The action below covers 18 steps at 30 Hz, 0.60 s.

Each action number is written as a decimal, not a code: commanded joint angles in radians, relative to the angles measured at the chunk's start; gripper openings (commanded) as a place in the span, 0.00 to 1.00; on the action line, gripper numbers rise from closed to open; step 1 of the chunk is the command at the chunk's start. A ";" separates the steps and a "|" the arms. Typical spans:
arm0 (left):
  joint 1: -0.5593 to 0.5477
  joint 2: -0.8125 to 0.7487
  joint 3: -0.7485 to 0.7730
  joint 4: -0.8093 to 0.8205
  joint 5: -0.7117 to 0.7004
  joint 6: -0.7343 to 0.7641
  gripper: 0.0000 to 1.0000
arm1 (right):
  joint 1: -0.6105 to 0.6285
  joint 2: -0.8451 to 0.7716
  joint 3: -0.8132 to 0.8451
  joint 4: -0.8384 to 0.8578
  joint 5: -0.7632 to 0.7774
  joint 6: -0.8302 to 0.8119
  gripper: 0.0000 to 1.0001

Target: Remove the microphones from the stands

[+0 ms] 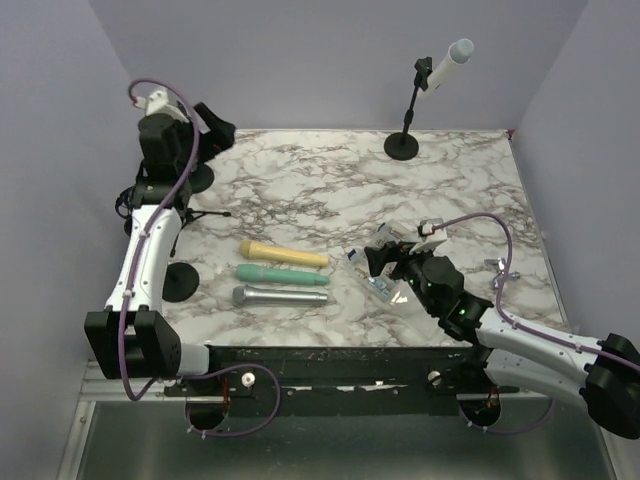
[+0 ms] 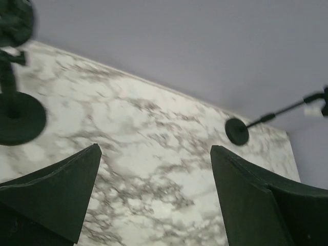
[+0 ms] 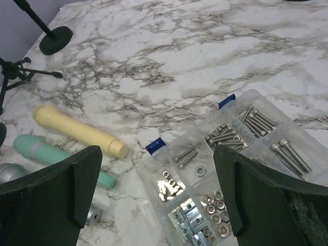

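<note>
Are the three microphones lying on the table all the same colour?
No: the top view shows a yellow microphone, a green microphone and a silver microphone lying side by side.

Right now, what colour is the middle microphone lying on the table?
The microphone is mint green; top view shows it best.

Soft, even overhead light keeps the marble tabletop point(image 1: 400, 200) bright, and shadows on it are faint. The left wrist view is blurred, worst at the stand base point(image 2: 18, 119) on the tabletop's left edge. Metal parts in the screw box point(image 3: 241, 169) glint.
</note>
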 commanded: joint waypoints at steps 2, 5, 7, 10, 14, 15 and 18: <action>-0.250 -0.109 -0.199 0.121 0.130 0.076 0.89 | -0.004 0.034 0.067 -0.051 0.066 0.015 1.00; -0.363 -0.134 -0.230 0.134 0.156 0.162 0.89 | -0.009 0.061 0.117 -0.090 0.089 0.012 1.00; -0.421 -0.142 -0.227 0.113 0.175 0.218 0.89 | -0.021 0.081 0.158 -0.120 0.104 0.006 1.00; -0.487 -0.167 -0.226 0.079 0.195 0.279 0.88 | -0.058 0.117 0.220 -0.155 0.112 0.004 1.00; -0.567 -0.228 -0.281 0.102 0.167 0.369 0.88 | -0.170 0.172 0.320 -0.178 0.031 0.012 1.00; -0.592 -0.237 -0.288 0.099 0.152 0.392 0.88 | -0.210 0.191 0.341 -0.179 -0.003 0.018 1.00; -0.650 -0.255 -0.281 0.077 0.108 0.445 0.88 | -0.325 0.251 0.419 -0.175 -0.078 0.035 1.00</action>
